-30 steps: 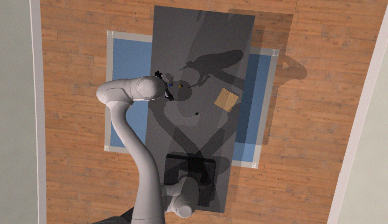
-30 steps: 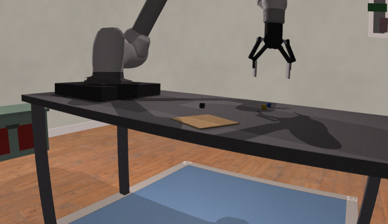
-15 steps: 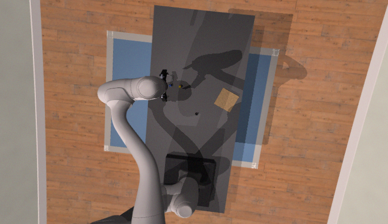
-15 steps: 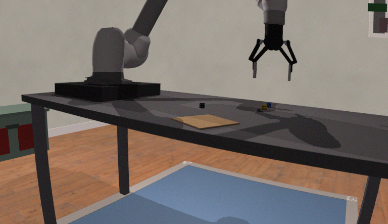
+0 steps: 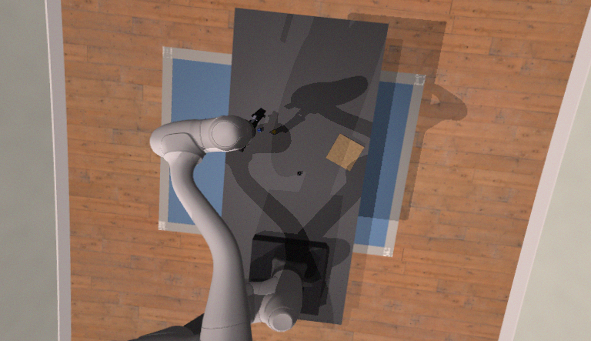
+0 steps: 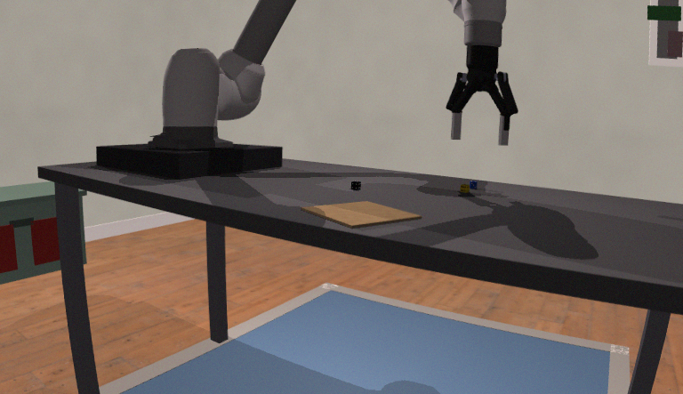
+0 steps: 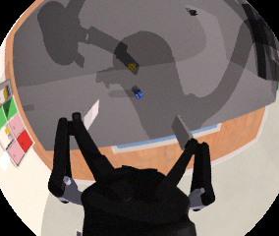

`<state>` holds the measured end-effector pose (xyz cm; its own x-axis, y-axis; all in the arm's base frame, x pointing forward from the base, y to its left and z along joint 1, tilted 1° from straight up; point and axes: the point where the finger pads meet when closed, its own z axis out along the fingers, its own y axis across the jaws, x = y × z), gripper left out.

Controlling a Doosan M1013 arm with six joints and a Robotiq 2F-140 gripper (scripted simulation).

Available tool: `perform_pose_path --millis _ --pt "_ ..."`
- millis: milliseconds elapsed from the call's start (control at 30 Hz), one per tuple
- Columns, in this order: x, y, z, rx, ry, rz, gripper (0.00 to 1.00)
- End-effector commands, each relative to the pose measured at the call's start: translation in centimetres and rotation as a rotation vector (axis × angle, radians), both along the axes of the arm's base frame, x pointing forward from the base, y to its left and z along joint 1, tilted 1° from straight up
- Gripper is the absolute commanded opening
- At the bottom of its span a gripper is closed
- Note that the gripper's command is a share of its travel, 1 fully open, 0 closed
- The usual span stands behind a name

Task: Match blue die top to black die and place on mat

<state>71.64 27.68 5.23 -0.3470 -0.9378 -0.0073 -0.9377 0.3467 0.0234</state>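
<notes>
The small blue die (image 5: 260,130) (image 6: 473,185) (image 7: 139,93) lies on the dark table (image 6: 579,269), right beside a yellow die (image 5: 274,131) (image 6: 462,188) (image 7: 134,66). The black die (image 5: 299,173) (image 6: 356,185) (image 7: 193,12) sits apart, nearer the robot base. The tan wooden mat (image 5: 345,151) (image 6: 359,213) lies flat near the table's front edge with no die on it. My gripper (image 6: 478,134) (image 7: 137,113) is fully open and empty. It hangs well above the blue die, almost straight over it. The dice faces are too small to read.
The black robot base (image 6: 188,158) (image 5: 289,259) stands at one end of the table. The table edge (image 5: 227,115) runs close behind the blue die. A blue rug (image 6: 403,349) lies on the wooden floor under the table.
</notes>
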Motion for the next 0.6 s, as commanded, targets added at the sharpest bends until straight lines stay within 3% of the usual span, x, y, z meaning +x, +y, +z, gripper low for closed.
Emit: perform_pose_path --millis 0,267,367,567 --pt "0.02 0.01 -0.2 -0.012 0.0 -0.174 1.0" --pt "0.06 0.03 -0.57 -0.017 0.003 -0.464 1.0" --pt "0.06 0.03 -0.57 -0.017 0.003 -0.467 1.0" --pt "0.1 0.04 -0.89 -0.021 0.006 -0.719 1.0"
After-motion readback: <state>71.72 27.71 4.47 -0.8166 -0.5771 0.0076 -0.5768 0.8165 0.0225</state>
